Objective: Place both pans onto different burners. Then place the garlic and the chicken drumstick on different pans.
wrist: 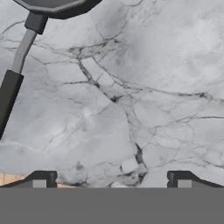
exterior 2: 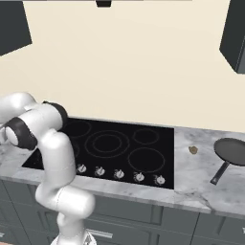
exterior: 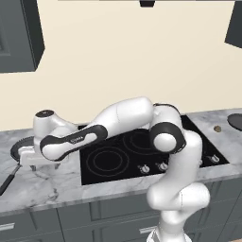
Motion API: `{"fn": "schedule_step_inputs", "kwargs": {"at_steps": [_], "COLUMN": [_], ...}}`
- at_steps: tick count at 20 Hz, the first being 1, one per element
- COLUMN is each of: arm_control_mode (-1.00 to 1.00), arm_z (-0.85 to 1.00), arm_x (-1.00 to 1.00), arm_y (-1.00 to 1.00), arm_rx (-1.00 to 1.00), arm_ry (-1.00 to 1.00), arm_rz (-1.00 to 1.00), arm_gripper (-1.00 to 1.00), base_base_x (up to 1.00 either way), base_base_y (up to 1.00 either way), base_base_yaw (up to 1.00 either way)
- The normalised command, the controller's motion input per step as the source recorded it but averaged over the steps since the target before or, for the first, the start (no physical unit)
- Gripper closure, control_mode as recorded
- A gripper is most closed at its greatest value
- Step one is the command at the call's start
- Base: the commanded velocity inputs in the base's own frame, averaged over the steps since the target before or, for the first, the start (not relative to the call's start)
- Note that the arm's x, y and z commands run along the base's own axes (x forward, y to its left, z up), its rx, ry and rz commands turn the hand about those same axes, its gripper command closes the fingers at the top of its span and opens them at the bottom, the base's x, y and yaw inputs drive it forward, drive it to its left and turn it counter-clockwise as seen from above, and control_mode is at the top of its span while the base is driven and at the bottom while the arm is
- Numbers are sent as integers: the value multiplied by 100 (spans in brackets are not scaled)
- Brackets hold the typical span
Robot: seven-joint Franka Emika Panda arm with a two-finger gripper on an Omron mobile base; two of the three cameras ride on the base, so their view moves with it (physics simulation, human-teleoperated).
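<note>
2 pans: one (exterior: 21, 147) left of cooktop (exterior 2: 119, 125), one (exterior 2: 233, 151) right. 5 burners, 5 knobs, 1 small brown lump (exterior 2: 193, 150).

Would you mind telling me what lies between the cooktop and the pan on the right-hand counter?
A small brown lump sits on the marble between the cooktop and the pan, apart from both, in the right base view.

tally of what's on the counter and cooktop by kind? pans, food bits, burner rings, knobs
Pans: 2, one left of the cooktop under the arm, one on the right counter
Food pieces: 1, a small brown lump on the right counter
Burner rings: 5 on the cooktop
Knobs: 5 along its front edge
Total: 13
</note>
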Motion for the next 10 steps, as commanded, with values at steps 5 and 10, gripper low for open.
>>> {"fn": "schedule_step_inputs", "kwargs": {"at_steps": [5, 10], "arm_control_mode": [-100, -100], "arm_z": [0, 0], "arm_x": [10, 16], "arm_y": [33, 35], "arm_rx": [0, 0], "arm_ry": [0, 0], "arm_rz": [0, 0], "arm_gripper": [-100, -100], "base_base_x": [0, 0], "base_base_y": [0, 0], "base_base_yaw": [0, 0]}}
